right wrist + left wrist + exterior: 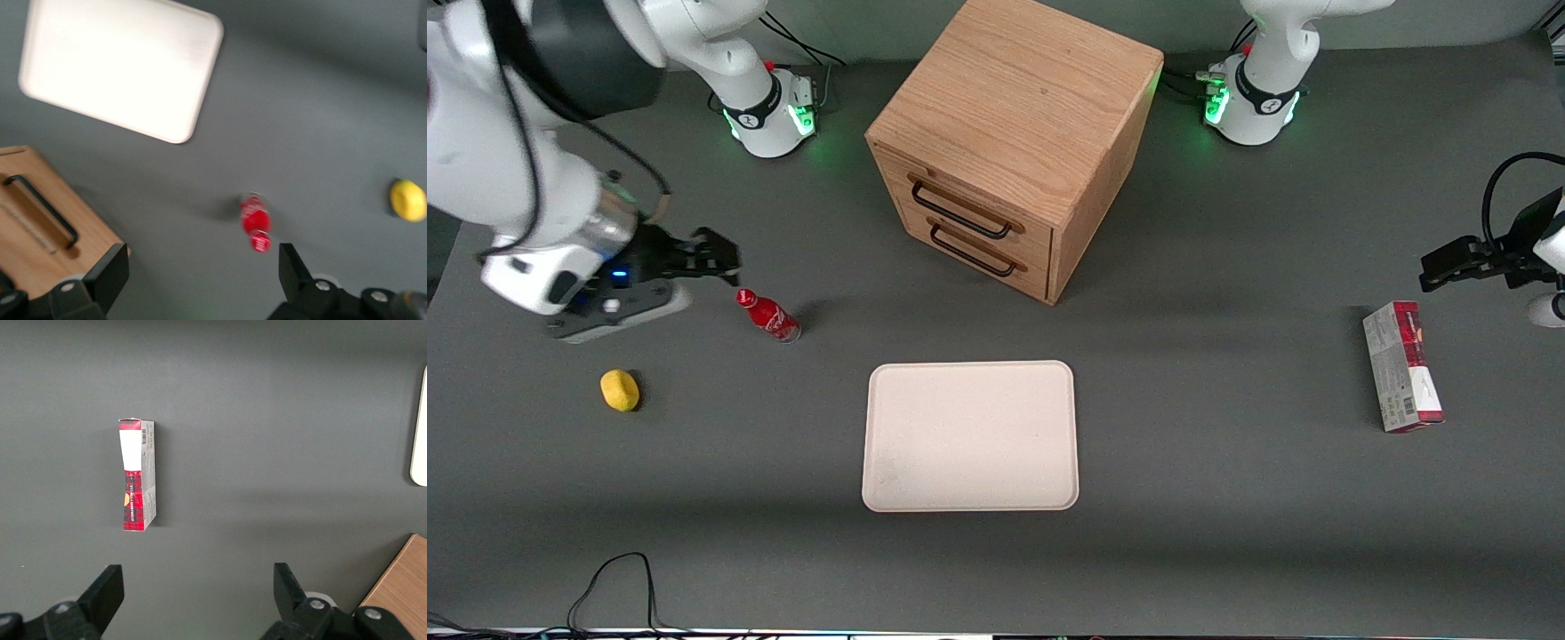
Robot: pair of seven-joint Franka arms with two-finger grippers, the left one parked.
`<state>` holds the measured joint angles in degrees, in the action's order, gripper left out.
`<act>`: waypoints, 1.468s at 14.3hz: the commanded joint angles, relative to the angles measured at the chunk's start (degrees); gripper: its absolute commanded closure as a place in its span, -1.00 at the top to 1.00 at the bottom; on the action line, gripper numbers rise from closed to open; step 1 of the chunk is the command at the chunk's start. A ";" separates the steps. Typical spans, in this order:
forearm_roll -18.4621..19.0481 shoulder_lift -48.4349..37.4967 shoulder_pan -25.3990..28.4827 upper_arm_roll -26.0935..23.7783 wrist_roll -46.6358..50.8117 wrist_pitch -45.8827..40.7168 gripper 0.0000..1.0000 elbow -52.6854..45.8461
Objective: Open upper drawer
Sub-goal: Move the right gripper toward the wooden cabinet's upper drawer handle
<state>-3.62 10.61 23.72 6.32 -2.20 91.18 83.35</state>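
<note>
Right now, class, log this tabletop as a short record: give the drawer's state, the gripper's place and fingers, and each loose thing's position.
upper drawer: shut, flush with the cabinet front, black handle untouched
lower drawer: shut
gripper: open, holding nothing, in the air toward the working arm's end of the table, above the red bottle, apart from the cabinet
yellow object: nearer the front camera than the bottle
tray: bare, in front of the cabinet
red and white box: toward the parked arm's end

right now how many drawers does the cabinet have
2, both shut: the upper drawer and the lower drawer beneath it. The gripper, fingers open, hovers toward the working arm's end, by the red bottle.
</note>
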 commanded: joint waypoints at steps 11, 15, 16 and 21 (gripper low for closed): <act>-0.86 5.73 21.97 0.71 -7.99 0.40 1.00 -2.67; -0.69 5.13 25.32 0.71 -10.00 2.67 1.00 -0.13; -0.69 4.95 25.32 0.71 -14.10 3.99 1.00 0.49; 0.37 4.77 25.23 0.97 -22.58 4.97 1.00 0.76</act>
<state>-3.91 16.09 48.64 6.78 -21.82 95.35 83.35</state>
